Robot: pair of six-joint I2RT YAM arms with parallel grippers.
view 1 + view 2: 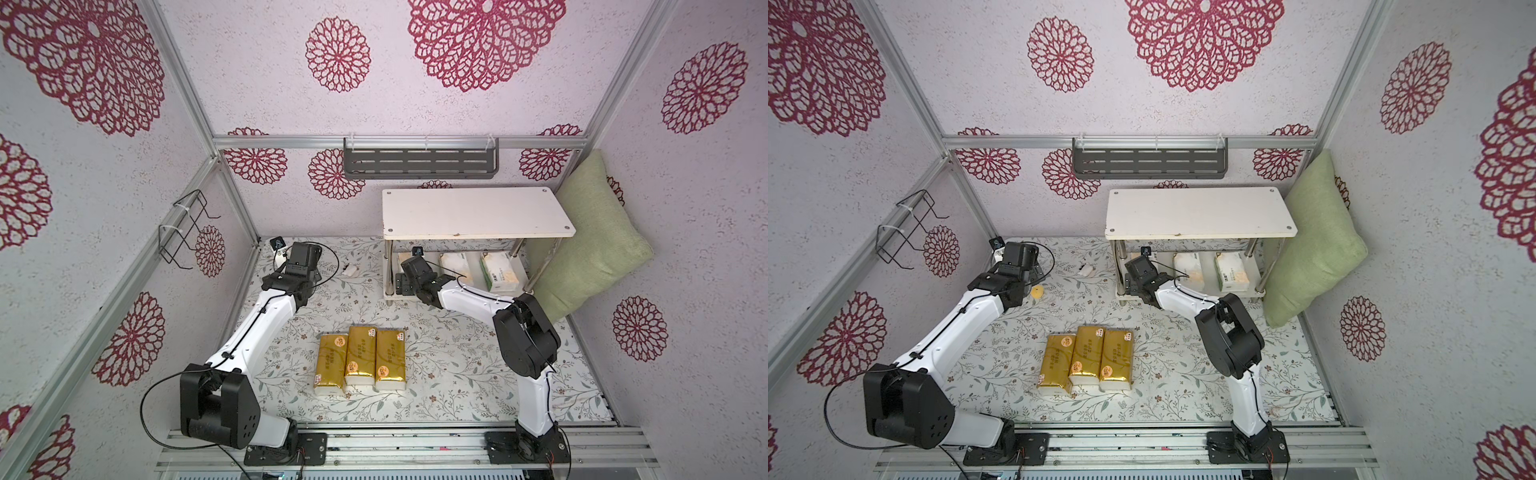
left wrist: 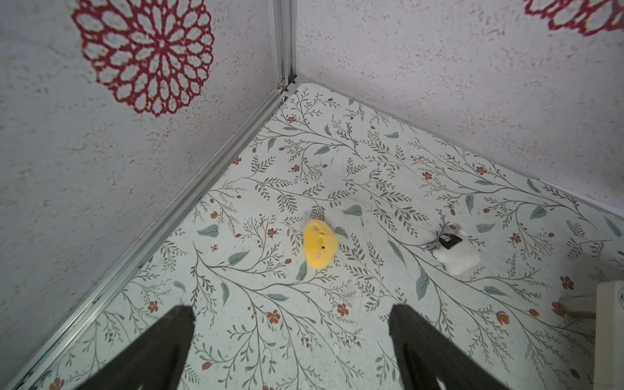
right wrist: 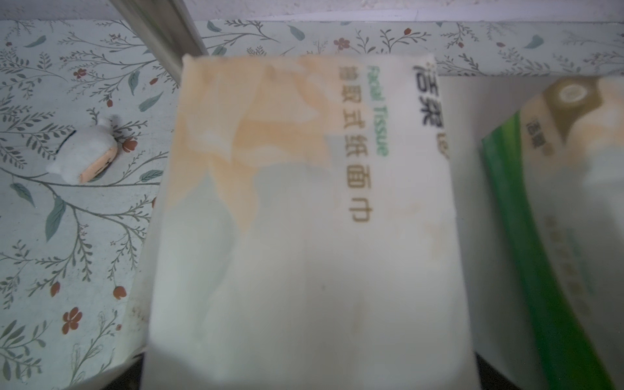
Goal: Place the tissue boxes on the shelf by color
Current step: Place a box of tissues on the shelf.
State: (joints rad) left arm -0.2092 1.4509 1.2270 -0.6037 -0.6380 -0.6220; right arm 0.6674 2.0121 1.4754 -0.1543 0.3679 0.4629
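Two-tier shelf (image 1: 478,214): white boards, chrome tube legs. On its lower tier, soft white tissue packs (image 1: 500,272) with green-orange print; close-up pack (image 3: 304,236) in the right wrist view: peach patch, green Latin lettering, brown-gold characters. In front of the shelf: three shiny gold tissue packs (image 1: 360,359), white ends, round orange-white stickers. Table cover (image 1: 457,357): pale, grey-green leaf sprigs, small rust-red flowers. Walls (image 1: 249,83): off-white speckle, crimson lace rosettes. Right of the shelf: sage-green fabric pillow (image 1: 590,245). Above the shelf: dark grey slotted wall rack (image 1: 419,162). Left of the shelf: small yellow figurine (image 2: 319,244).
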